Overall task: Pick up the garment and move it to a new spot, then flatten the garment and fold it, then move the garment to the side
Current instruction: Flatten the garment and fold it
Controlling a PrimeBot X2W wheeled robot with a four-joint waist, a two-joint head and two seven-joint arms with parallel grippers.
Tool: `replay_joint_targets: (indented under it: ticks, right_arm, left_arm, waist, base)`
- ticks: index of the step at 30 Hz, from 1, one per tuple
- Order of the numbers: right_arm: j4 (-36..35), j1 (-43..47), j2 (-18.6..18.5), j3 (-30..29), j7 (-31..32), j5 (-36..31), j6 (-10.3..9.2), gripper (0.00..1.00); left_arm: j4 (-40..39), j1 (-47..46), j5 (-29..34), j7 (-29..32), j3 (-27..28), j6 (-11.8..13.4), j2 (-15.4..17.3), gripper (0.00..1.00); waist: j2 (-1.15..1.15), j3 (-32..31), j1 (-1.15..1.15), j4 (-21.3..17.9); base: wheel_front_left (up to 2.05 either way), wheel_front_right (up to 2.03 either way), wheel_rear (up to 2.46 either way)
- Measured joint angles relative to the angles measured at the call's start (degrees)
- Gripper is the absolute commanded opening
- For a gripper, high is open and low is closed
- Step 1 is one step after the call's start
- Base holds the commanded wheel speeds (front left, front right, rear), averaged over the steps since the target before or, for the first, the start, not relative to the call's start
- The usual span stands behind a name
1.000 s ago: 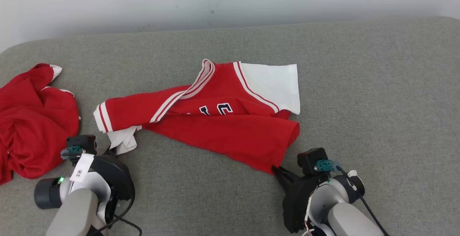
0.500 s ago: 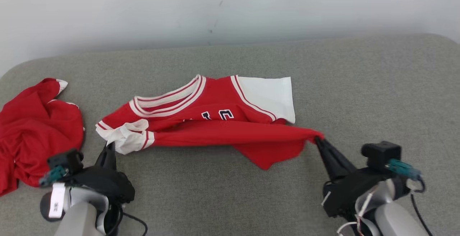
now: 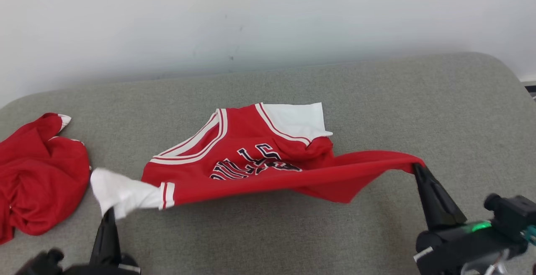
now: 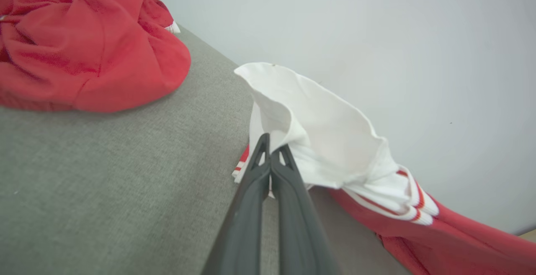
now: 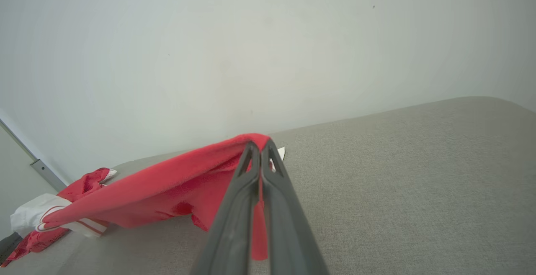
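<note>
1. Our left gripper [image 3: 109, 211] is clamped on the white sleeve of the jersey [image 3: 247, 141].
2. Our right gripper [image 3: 416, 168] is clamped on its red hem corner.
3. The jersey stretches between both sets of fingertips.

One red jersey shirt [image 3: 251, 162], soft knit, with white short sleeves, red-and-white striped trim at neck and cuffs, and dark white-outlined lettering on the chest. It sits mid-way across the grey fabric pad [image 3: 418, 99], partly spread and rumpled. The shirt's near edge is lifted off the pad and pulled into a taut line. One white sleeve is bunched and raised toward the pad's left side, and a red hem corner is raised toward its right. The other white sleeve lies flat toward the pad's back edge. The chest sags onto the pad, creased.
</note>
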Motion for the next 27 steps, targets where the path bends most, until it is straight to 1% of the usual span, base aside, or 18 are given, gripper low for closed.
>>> replay_joint_targets:
  ticks: [2, 6, 9, 12, 15, 16, 18, 19, 20, 23, 24, 25, 26, 27]
  right_arm:
    - [-3.39, 2.62, -0.15, -1.16, -0.08, 0.31, -0.87, 0.00]
    - [-10.61, 7.64, -1.20, -5.65, -1.10, 1.40, -1.77, 0.00]
    - [-16.46, 9.82, -2.01, -9.20, -2.09, 2.24, -2.15, 0.00]
    - [-21.40, 9.70, -2.33, -11.16, -2.57, 3.11, -2.38, 0.00]
    - [-21.85, 6.48, -2.96, -11.02, -1.24, 4.47, -2.40, 0.00]
    - [-20.67, 4.59, -3.48, -10.33, -0.13, 4.83, -2.36, 0.00]
    - [-15.44, -1.31, -4.30, -7.99, 2.83, 7.02, -1.81, 0.00]
    - [-12.24, -4.73, -4.77, -6.69, 4.31, 7.49, -1.43, 0.00]
    - [-8.17, -8.67, -5.43, -5.39, 6.01, 7.50, -1.30, 0.00]
    - [3.93, -23.04, -6.42, -2.74, 10.31, 7.84, -0.81, 0.00]
    - [7.13, -28.19, -6.53, -2.36, 11.15, 7.73, -0.80, 0.00]
    - [9.77, -33.30, -7.12, -1.91, 11.92, 6.76, -0.79, 0.00]
    - [11.12, -38.04, -7.62, -2.16, 12.10, 5.79, -0.79, 0.00]
    - [11.34, -42.12, -8.09, -2.89, 11.76, 4.80, -0.80, 0.00]
  left_arm:
    - [-3.77, 4.12, -2.53, 0.01, 0.11, -0.04, -0.07, 0.00]
    - [-12.05, 11.17, -7.16, 1.20, -1.74, -0.56, -0.26, 0.00]
    - [-20.13, 13.76, -10.33, 2.44, -3.14, -0.98, -0.25, 0.00]
    - [-28.77, 15.21, -13.71, 4.27, -4.05, -0.94, 0.15, 0.00]
    - [-35.29, 15.25, -17.19, 8.11, -6.86, -0.45, 0.65, 0.00]
    - [-36.54, 14.78, -17.90, 9.50, -7.99, -0.45, 0.64, 0.00]
    - [-36.69, 11.14, -17.40, 12.20, -9.90, -0.37, 0.66, 0.00]
    - [-36.35, 8.04, -17.67, 13.45, -10.25, 0.32, 0.65, 0.00]
    - [-35.13, 3.93, -17.69, 14.69, -10.32, 1.88, 0.62, 0.00]
    - [-28.61, -11.09, -17.05, 16.29, -9.20, 7.84, 0.42, 0.00]
    - [-26.14, -16.17, -15.43, 16.31, -8.24, 9.73, 0.23, 0.00]
    - [-23.64, -21.45, -14.82, 16.13, -7.24, 11.74, 0.16, 0.00]
    - [-21.86, -26.66, -12.23, 15.35, -6.09, 13.61, 0.08, 0.00]
    - [-21.63, -31.06, -9.84, 14.26, -5.44, 14.73, 0.11, 0.00]
  waist:
    - [0.00, 0.14, 0.00, -0.34]
    - [0.00, 1.28, 0.00, -0.68]
    - [0.00, 2.51, 0.00, -0.81]
    - [0.00, 3.93, 0.00, -0.89]
    - [0.00, 5.52, 0.01, -1.00]
    - [0.00, 6.12, 0.01, -1.04]
    - [0.00, 7.44, 0.01, -1.11]
    - [0.00, 8.13, 0.01, -1.13]
    - [0.00, 8.84, 0.02, -1.15]
    - [0.01, 11.13, 0.03, -1.21]
    - [0.01, 11.90, 0.03, -1.21]
    - [0.01, 12.68, 0.03, -1.22]
    - [0.01, 13.49, 0.04, -1.21]
    - [0.01, 14.29, 0.04, -1.18]
  base:
    - [0.00, 0.00, 0.00]
    - [0.00, 0.00, 0.00]
    - [0.00, 0.00, 0.00]
    - [0.00, 0.00, 0.00]
    - [0.00, 0.00, 0.00]
    - [0.00, 0.00, 0.00]
    - [0.00, 0.00, 0.00]
    - [0.00, 0.00, 0.00]
    - [0.00, 0.00, 0.00]
    - [0.00, 0.00, 0.00]
    - [0.00, 0.00, 0.00]
    - [0.00, 0.00, 0.00]
    - [0.00, 0.00, 0.00]
    - [0.00, 0.00, 0.00]
